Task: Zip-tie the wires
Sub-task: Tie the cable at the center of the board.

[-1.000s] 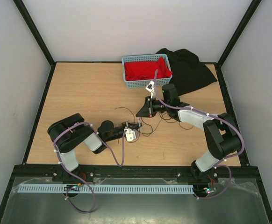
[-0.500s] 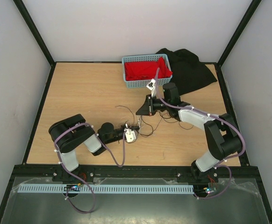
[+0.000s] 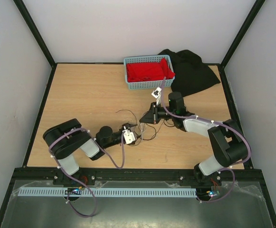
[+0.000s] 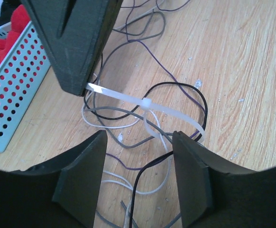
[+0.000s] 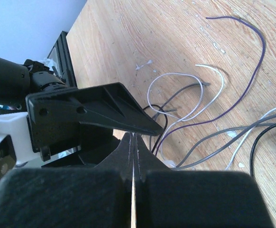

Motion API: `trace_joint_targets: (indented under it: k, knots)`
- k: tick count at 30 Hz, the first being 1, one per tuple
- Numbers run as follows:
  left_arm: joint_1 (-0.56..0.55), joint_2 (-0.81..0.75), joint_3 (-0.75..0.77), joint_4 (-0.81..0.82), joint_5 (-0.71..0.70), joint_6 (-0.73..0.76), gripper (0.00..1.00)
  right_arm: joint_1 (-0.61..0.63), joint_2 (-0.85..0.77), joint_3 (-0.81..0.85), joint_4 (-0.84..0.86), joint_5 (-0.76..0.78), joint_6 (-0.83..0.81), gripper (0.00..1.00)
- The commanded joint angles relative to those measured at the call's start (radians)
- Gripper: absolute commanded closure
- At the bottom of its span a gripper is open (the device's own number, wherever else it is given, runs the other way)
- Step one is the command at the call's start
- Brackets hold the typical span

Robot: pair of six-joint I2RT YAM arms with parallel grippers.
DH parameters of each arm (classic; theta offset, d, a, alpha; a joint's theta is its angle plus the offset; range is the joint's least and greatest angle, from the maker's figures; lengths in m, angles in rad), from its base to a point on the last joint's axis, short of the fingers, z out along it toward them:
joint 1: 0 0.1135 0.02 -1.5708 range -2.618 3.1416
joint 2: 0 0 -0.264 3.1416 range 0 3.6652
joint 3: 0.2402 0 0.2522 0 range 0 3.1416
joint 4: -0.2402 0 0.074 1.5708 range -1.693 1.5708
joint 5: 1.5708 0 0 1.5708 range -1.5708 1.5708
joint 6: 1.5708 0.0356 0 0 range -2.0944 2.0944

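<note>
1. You have a wooden worktop (image 3: 81, 95) in front of you. Both arms reach in toward its middle, and their tips come close together there.
2. The wires (image 4: 176, 90) lie loose on the worktop near its middle, between the two arms. They are thin black, grey, white and purple strands, tangled in curly loops.
3. A translucent white zip tie (image 4: 147, 102) is looped round several of these strands. Its small square head sits on top of the bundle, and the loop looks loose rather than pulled tight.
4. Your right pincer (image 4: 83, 85) has its fingers pressed together on the tail of the zip tie. The tail runs in a straight line from the fingertips to the head.
5. Your left pincer (image 4: 139, 142) has its fingers apart and holds nothing. In the left wrist view, the tie's loop and a few strands show in the gap between the fingers. You cannot tell from this view whether either finger touches them.
6. On the far side of the worktop stands a pale blue perforated basket (image 3: 145, 85) with a red cloth (image 3: 147, 71) inside it.
7. A black cloth (image 3: 192, 73) lies crumpled just beside the basket, to its right.
</note>
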Motion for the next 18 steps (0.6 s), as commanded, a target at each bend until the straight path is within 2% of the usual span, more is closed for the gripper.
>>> trace_joint_targets:
  k: [1, 3, 5, 11, 14, 18]
  knots:
    - [0.016, -0.074, -0.035, 0.013, -0.057, -0.052, 0.35, 0.007, -0.034, 0.021, 0.040, -0.022, -0.013, 1.00]
    - [0.027, -0.113, -0.053, 0.013, -0.103, -0.094, 0.25, 0.007, -0.036, 0.027, 0.025, -0.023, -0.025, 1.00]
    - [0.056, -0.168, -0.073, 0.013, -0.122, -0.160, 0.21, 0.007, -0.038, 0.026, 0.013, -0.016, -0.037, 1.00]
    - [0.144, -0.352, -0.100, 0.013, -0.086, -0.418, 0.20, 0.007, -0.049, 0.020, 0.008, 0.010, -0.035, 1.00]
    - [0.153, -0.407, -0.098, 0.009, -0.071, -0.494, 0.17, 0.012, -0.059, 0.020, 0.010, 0.030, -0.034, 1.00]
    - [0.195, -0.453, -0.085, -0.011, 0.017, -0.660, 0.17, 0.021, -0.075, 0.018, 0.015, 0.065, -0.032, 1.00]
